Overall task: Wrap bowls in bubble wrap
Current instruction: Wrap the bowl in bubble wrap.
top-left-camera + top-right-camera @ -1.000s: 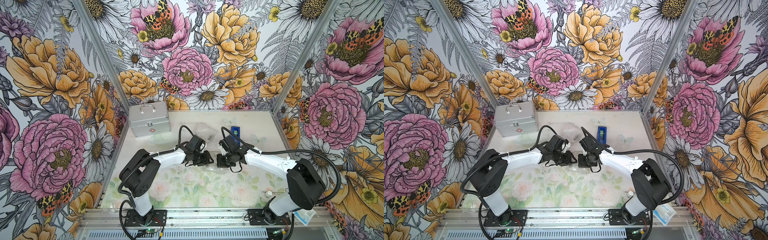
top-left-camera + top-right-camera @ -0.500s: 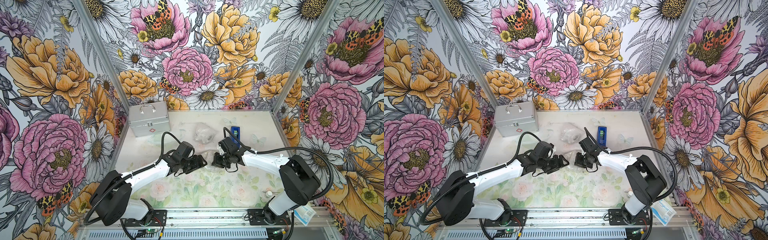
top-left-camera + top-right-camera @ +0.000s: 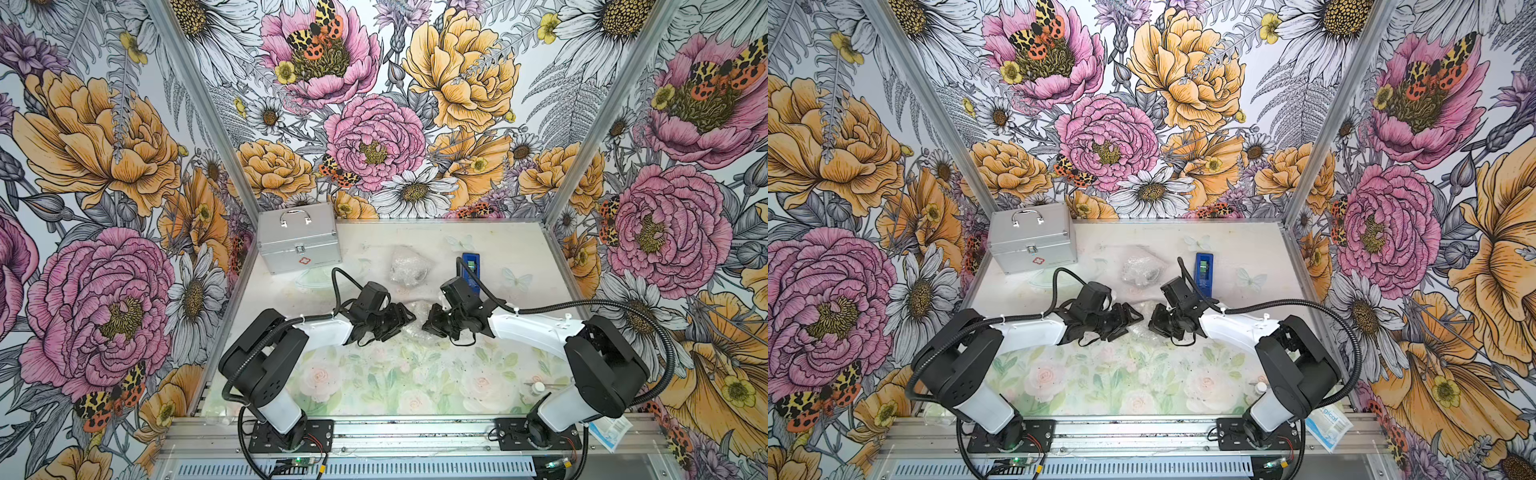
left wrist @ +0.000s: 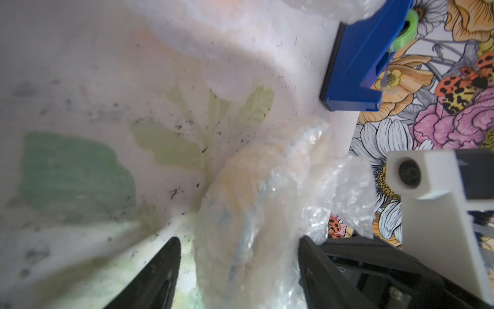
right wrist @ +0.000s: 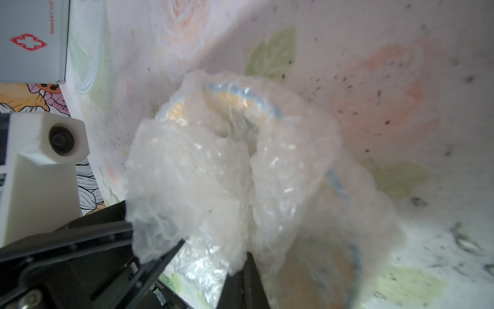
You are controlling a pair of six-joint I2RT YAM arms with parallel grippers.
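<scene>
At mid-worktop [image 3: 374, 386] the left claw [image 3: 406, 319] stands wide, its fingers [image 4: 160, 273] either side of a bowl [image 5: 232, 94] swathed in bubble wrap [image 5: 200, 166]. The right claw [image 3: 429, 321] faces it, nipped tight on a gather of that wrap. Beyond them lies a second bundle [image 3: 407, 266] of wrap, a blue dispenser [image 3: 471, 266] to its right, and a silver case [image 3: 297, 241] in the far left corner.

Red cross sign on silver case [image 3: 298, 243], letters "rgical" on blue-white packet [image 3: 1329, 426]
</scene>
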